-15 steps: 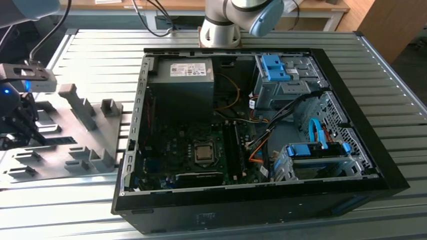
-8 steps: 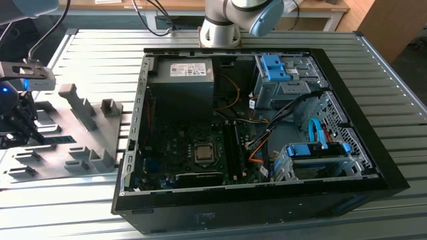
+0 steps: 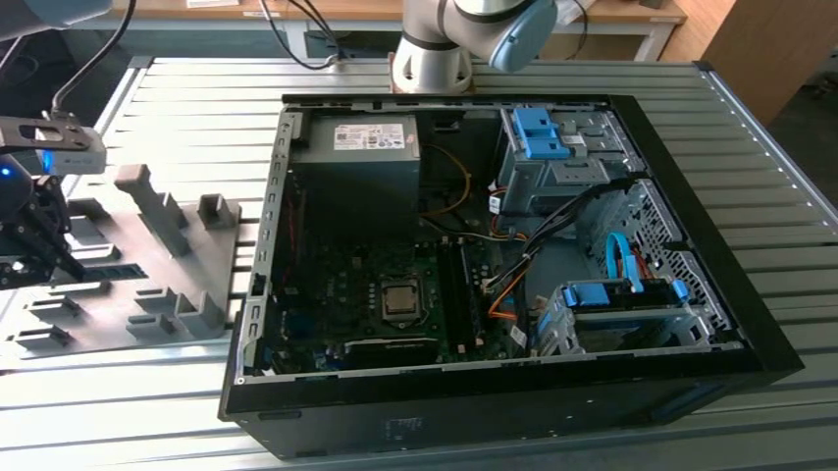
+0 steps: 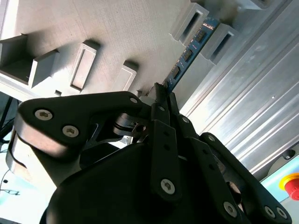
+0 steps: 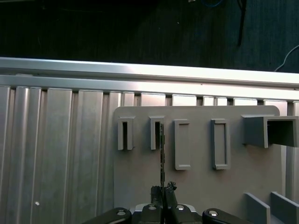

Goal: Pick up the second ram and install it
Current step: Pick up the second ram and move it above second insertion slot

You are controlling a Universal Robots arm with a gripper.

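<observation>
Gripper (image 5: 163, 190): clenched on the near end of the second ram (image 5: 162, 154), the two dark fingers (image 4: 164, 100) pressed against its faces in both wrist views.
Second ram: a blue-green strip with a row of dark chips (image 4: 188, 55), held on edge above the grey holder (image 5: 201, 186). Its far end hangs above the raised slot blocks (image 5: 156, 133).
Grey holder: lies on the ribbed metal table (image 3: 766, 128), at about nine o'clock from the computer case (image 3: 713, 235) in the exterior view.
Computer case: lies open, with the power supply (image 3: 353, 182) at about eleven o'clock inside and the processor (image 3: 399, 299) left of centre.
Writing: a white label (image 3: 371, 135) on the power supply; its print cannot be made out.
Blue brackets: one at one o'clock (image 3: 540, 132), one at four (image 3: 615, 294) in the case.
Red button (image 4: 292, 183): on a yellow base beside the table's edge in the second wrist view.
</observation>
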